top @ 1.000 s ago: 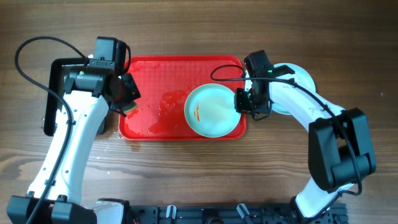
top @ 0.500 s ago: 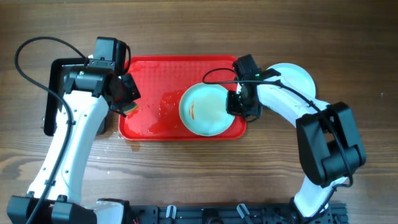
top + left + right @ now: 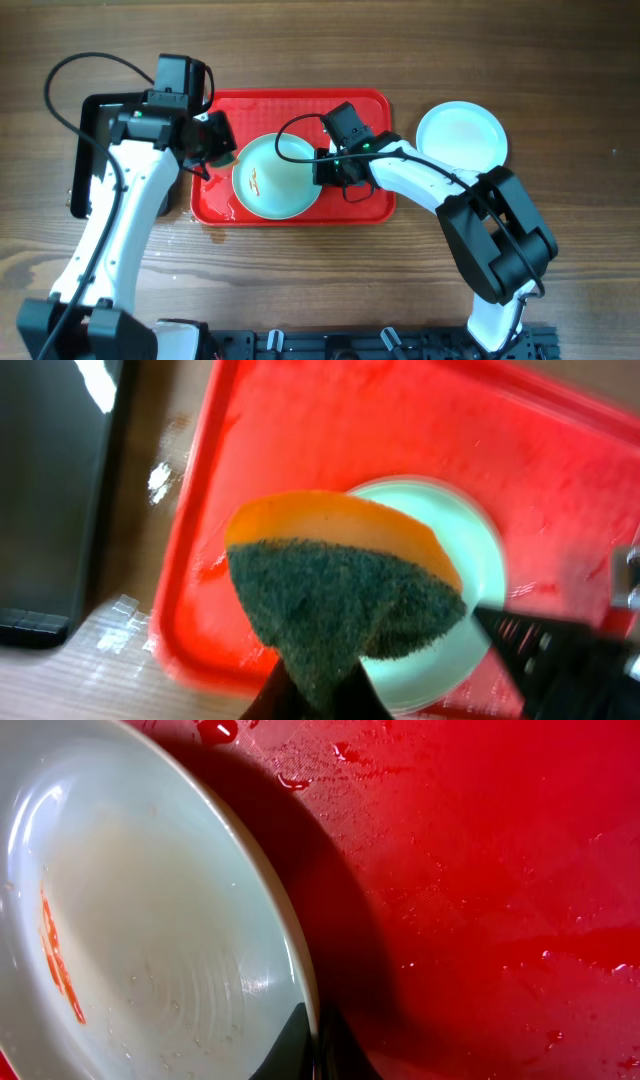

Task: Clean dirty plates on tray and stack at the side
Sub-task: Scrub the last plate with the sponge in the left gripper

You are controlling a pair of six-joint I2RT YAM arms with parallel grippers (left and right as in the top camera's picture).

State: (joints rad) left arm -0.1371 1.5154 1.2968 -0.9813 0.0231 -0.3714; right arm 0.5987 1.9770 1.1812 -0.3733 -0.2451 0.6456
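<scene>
A pale mint plate (image 3: 275,177) with an orange smear lies at the middle-left of the red tray (image 3: 300,103). My right gripper (image 3: 322,168) is shut on its right rim; the rim sits between the fingertips in the right wrist view (image 3: 312,1050), where the plate (image 3: 150,920) shows the smear at left. My left gripper (image 3: 207,150) is shut on a green and orange sponge (image 3: 340,595), held above the plate's left edge (image 3: 480,560). A clean plate sits on the table right of the tray.
A black tray (image 3: 92,150) lies left of the red tray, under the left arm; it also shows in the left wrist view (image 3: 50,490). Water drops and wet streaks lie on the red tray (image 3: 480,870). Bare wooden table surrounds everything.
My right gripper has dragged the smeared plate leftward across the tray, from its right end to its middle-left. My left gripper with the sponge has shifted slightly right, over the plate's edge.
</scene>
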